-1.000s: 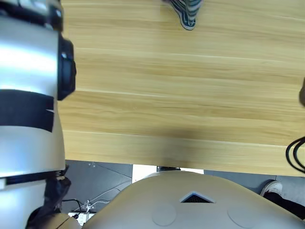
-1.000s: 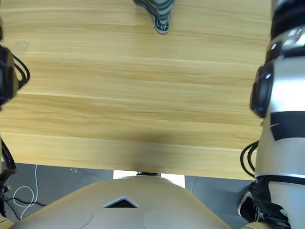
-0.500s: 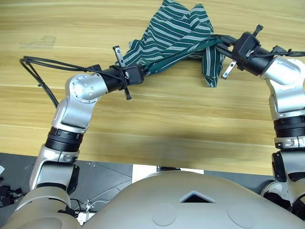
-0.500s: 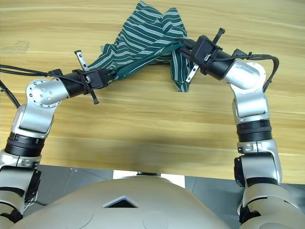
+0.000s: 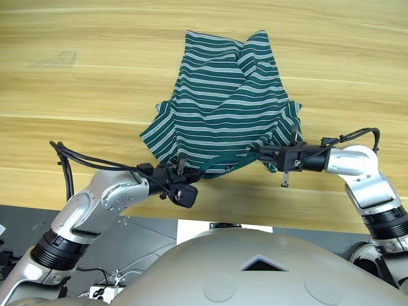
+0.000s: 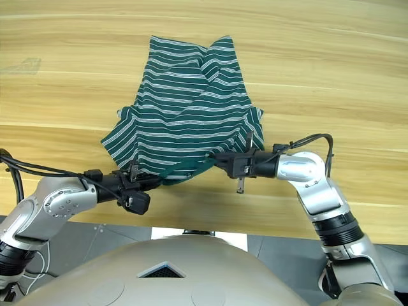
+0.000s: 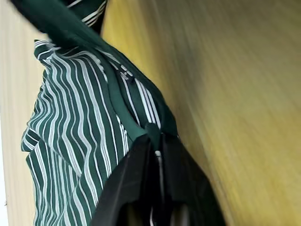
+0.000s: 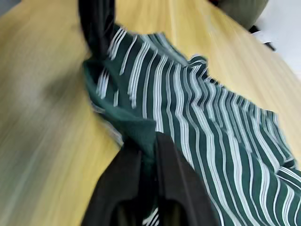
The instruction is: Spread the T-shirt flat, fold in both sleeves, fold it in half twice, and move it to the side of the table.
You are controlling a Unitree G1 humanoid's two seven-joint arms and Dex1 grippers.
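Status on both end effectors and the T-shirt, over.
Left end effector shut on near edge of T-shirt; right end effector likewise. Edge stretched between them. T-shirt rumpled on wooden table, not yet flat.

Light wooden plank table, 1 faint grey rectangular smudge on its far-left part; below the near edge — dark grey floor; 1 white floor panel; pale cables.
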